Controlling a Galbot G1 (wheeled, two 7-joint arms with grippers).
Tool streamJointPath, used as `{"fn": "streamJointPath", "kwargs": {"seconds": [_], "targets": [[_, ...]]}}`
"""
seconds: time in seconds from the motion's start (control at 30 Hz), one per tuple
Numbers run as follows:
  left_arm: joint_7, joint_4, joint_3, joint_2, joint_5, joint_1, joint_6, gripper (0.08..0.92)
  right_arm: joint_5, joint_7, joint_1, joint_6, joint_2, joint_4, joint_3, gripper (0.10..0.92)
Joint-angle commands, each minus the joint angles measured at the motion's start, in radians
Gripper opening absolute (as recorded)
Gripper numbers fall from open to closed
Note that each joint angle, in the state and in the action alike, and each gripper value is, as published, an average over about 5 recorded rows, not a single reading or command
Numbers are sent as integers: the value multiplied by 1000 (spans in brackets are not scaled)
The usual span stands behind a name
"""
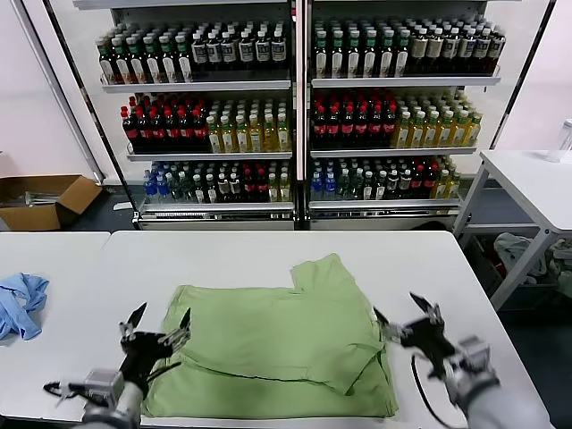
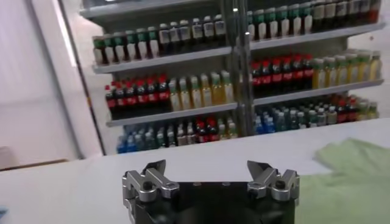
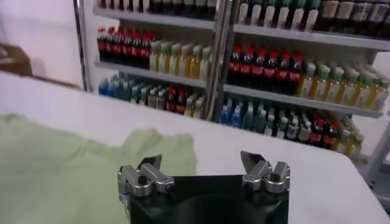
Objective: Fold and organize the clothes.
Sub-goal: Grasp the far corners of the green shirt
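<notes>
Head view: one light green short-sleeved polo shirt [image 1: 277, 344] is lying partly folded on the white table [image 1: 268, 255], one sleeve pointing toward the far edge.
Shirt position: it is resting near the table's front edge, between the two grippers, touching neither.
Left gripper [image 1: 157, 327]: it is hovering just beside the shirt's left edge, its two fingers standing apart and holding nothing.
Right gripper [image 1: 404, 319]: it is hovering just beside the shirt's right edge, its two fingers likewise spread wide and empty.
Left wrist view: the left gripper [image 2: 210, 173] is showing two metal fingertips [image 2: 152, 170] well apart above the table, with a corner of green cloth [image 2: 347, 161] off to one side.
Right wrist view: the right gripper [image 3: 201, 164] is showing the same spread stance, green cloth [image 3: 67, 158] lying beyond it.
Other cloth: one small light blue cloth [image 1: 20, 304] is lying crumpled at the table's left end, well apart from the shirt.
Background: two tall shelving units [image 1: 295, 116] are standing behind the table, each carrying three visible rows of bottled drinks.
Floor: one open brown cardboard box [image 1: 45, 198] is sitting at far left.
</notes>
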Motion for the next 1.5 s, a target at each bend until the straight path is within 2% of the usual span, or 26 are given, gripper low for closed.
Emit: {"fn": "streamJointPath", "kwargs": {"seconds": [0.03,0.3,0.57,1.2,1.5], "targets": [[224,252,38,15,-146,-307,92,823,97,-36,624,-42,73,-430,-379,823],[251,327,65,35,-199,-399,281,823,60,-32,794,-160,231,-672,-484,823],[246,400,92,34,-205,-450,302,823,14,-76,810,-160,300,-773,-495,823],[272,510,141,3,-198,-516,301,823,-52,-107,727,-161,311,-767,-471,823],[287,620,172,-20,-213,-602,299,823,-64,-105,686,-160,312,-751,-461,823]]}}
